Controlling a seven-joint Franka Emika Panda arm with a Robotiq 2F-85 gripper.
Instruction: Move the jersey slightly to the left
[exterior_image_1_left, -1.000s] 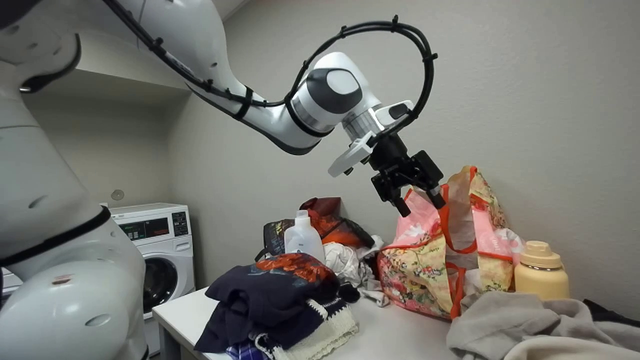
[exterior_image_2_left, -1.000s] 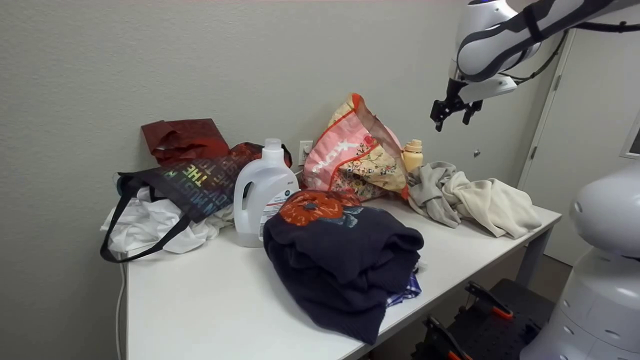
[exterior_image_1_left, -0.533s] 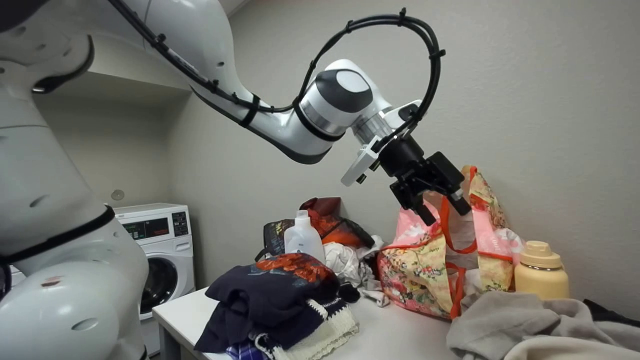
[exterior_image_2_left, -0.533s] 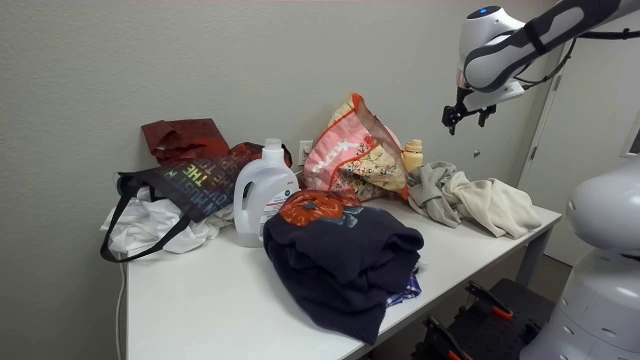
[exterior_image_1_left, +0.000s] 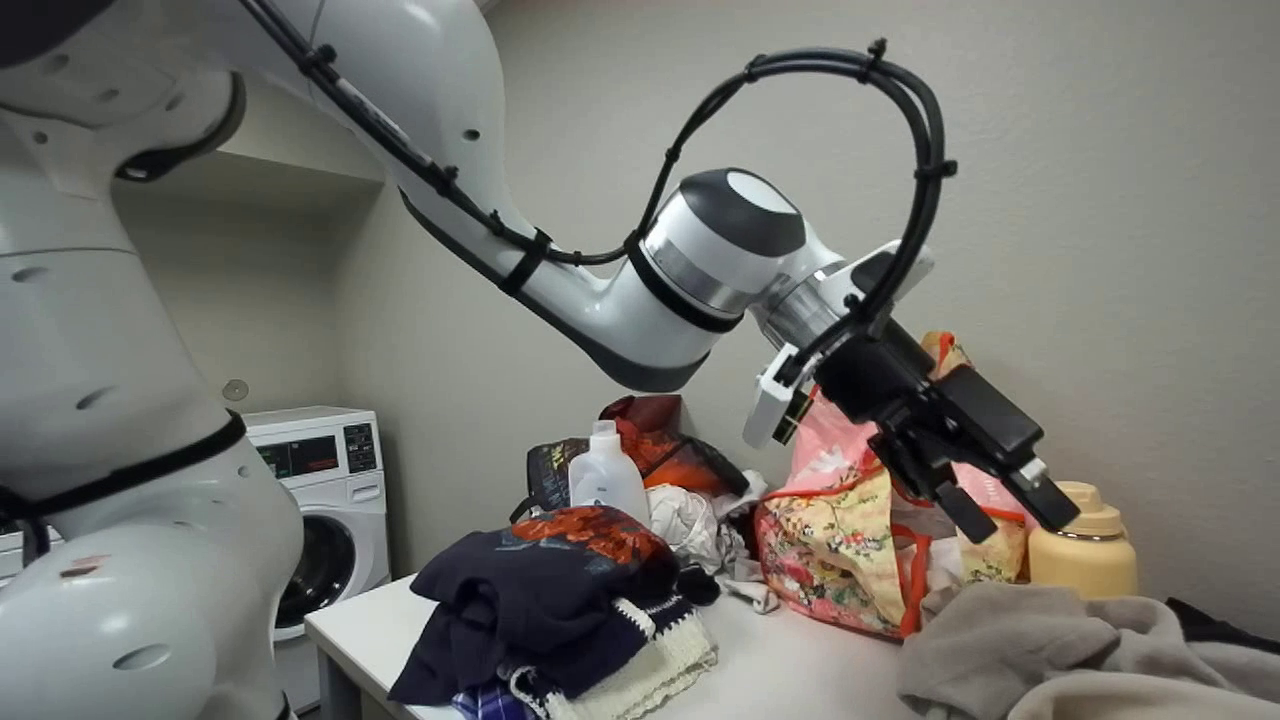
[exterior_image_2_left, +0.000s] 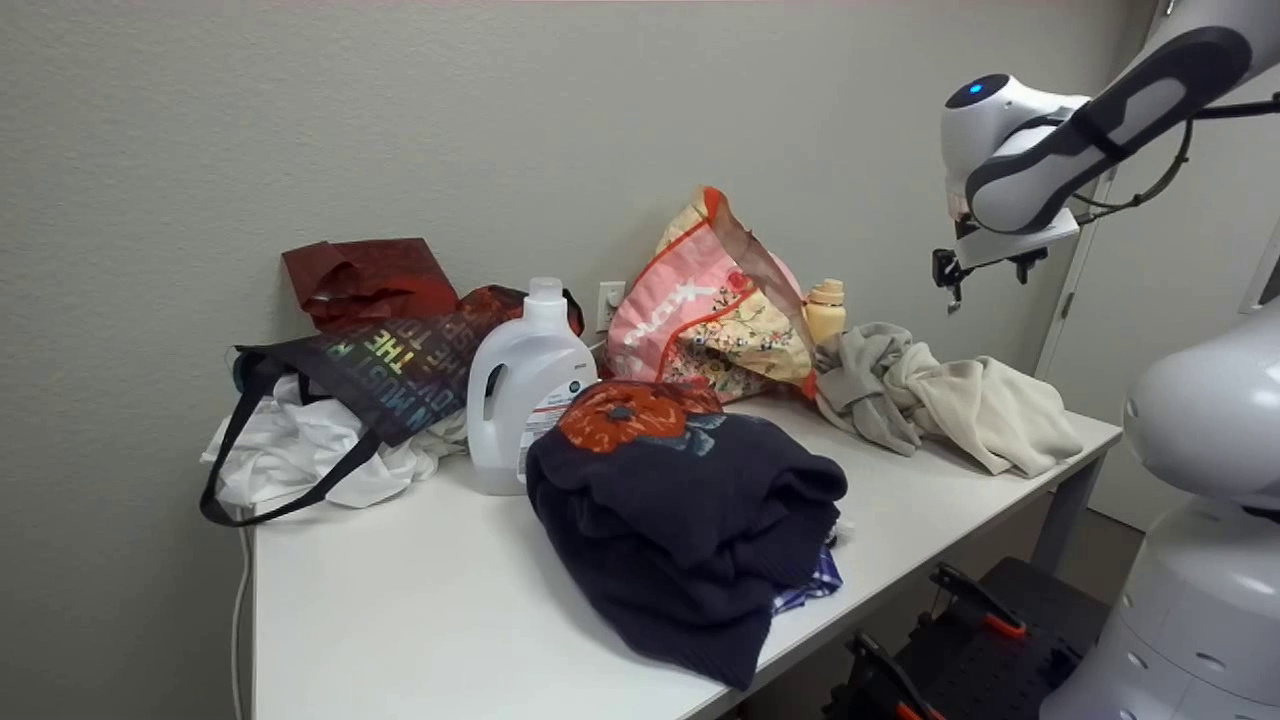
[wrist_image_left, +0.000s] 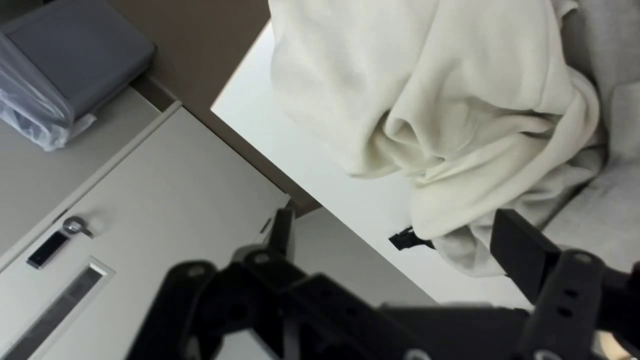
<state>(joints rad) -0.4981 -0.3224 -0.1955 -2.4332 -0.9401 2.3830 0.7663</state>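
We count one cream jersey (wrist_image_left: 430, 110), one floral bag (exterior_image_2_left: 680, 310) and one jug (exterior_image_2_left: 535, 390) on the worktop (exterior_image_2_left: 400, 590); our single hand (wrist_image_left: 401, 241) hangs above, spread wide, holding nothing.

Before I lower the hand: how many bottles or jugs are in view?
2: a translucent plastic jug behind the red-flowered navy knit heap, and a pale-yellow lidded bottle beside the red-trimmed pink floral bag. More could be hidden from view.

White arm (exterior_image_1_left: 630, 330), looped black cables (exterior_image_1_left: 936, 130); fingers (wrist_image_left: 522, 255) black, screws (wrist_image_left: 583, 258) seemingly grey.
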